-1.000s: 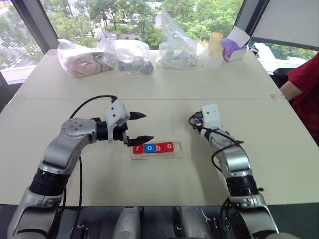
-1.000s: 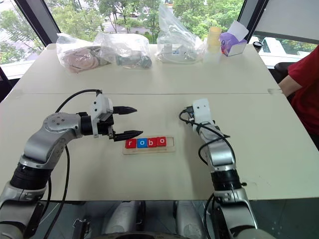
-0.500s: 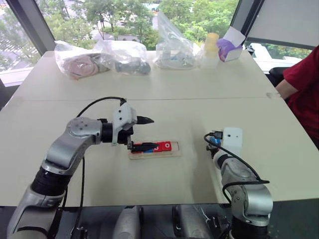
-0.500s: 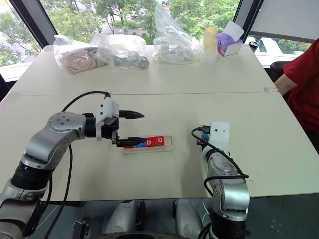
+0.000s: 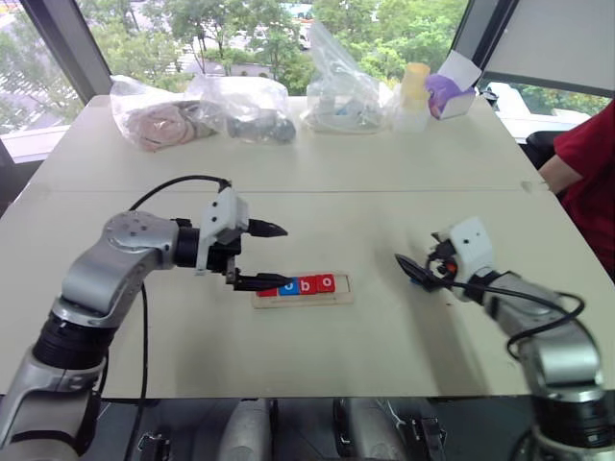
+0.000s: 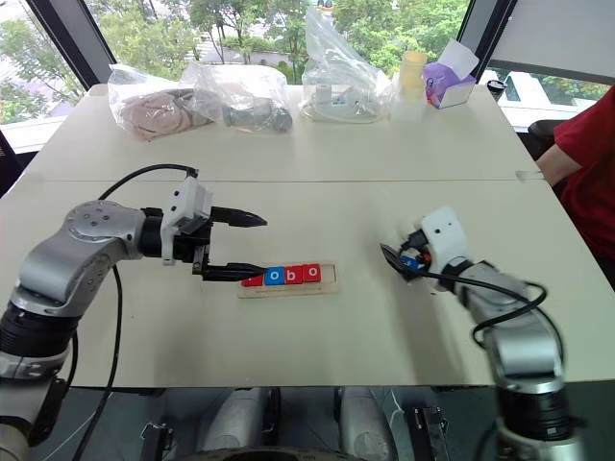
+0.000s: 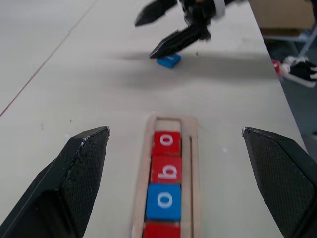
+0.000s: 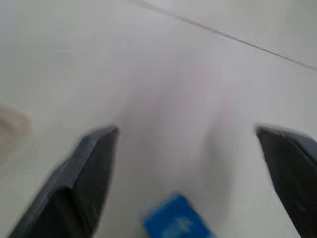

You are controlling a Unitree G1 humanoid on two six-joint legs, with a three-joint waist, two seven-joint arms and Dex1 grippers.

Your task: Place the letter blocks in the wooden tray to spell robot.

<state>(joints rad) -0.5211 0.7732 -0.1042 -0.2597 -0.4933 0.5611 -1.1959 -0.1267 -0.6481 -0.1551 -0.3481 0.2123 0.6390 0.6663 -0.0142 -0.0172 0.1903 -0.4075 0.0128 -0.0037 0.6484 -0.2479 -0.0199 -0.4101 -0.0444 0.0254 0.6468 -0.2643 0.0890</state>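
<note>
On the pale table (image 5: 317,173), we saw the small blue letter block (image 7: 168,60) beneath the spread-fingered right end effector (image 5: 419,272), well right of the long pale wooden tray (image 5: 302,300).

pale wood tray (image 7: 189,163), glossy plastic blocks (image 7: 167,169), matt table (image 5: 317,163).

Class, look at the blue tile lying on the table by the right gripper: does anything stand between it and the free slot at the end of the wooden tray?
Nothing visible does: only bare table lies between the blue tile and the wooden tray's free end slot.
</note>
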